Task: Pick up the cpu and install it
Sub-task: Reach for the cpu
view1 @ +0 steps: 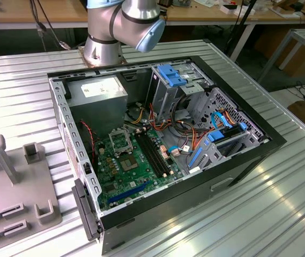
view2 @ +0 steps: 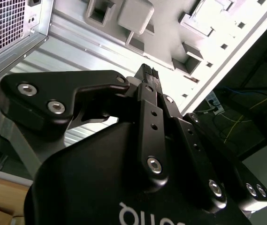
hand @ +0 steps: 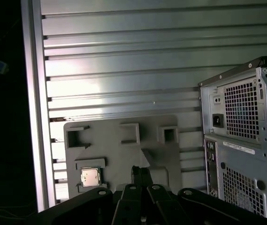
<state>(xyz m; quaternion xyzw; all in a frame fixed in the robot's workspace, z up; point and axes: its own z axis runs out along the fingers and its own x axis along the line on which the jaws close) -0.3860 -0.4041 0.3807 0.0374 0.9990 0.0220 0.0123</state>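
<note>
The cpu (hand: 90, 177) is a small silver-grey square lying flat in a pocket of the grey fixture plate (hand: 124, 150), seen in the first wrist view. My gripper (hand: 141, 171) hovers high above that plate, off to one side of the cpu and well apart from it. In the second wrist view the gripper (view2: 148, 71) has its black fingers pressed together, shut, with nothing between them. In the exterior view the open computer case (view1: 248, 155) holds the green board (view1: 121, 174), and the square metal socket frame (view1: 121, 141) on it has a hollow middle.
The fixture plate (view1: 13, 182) lies at the exterior view's left of the case and carries upright grey posts and brackets. The arm's base (view1: 105, 45) stands behind the case. Cables, a drive cage and blue clips crowd the case's far side. The ribbed metal table (view1: 281, 214) spreads all around.
</note>
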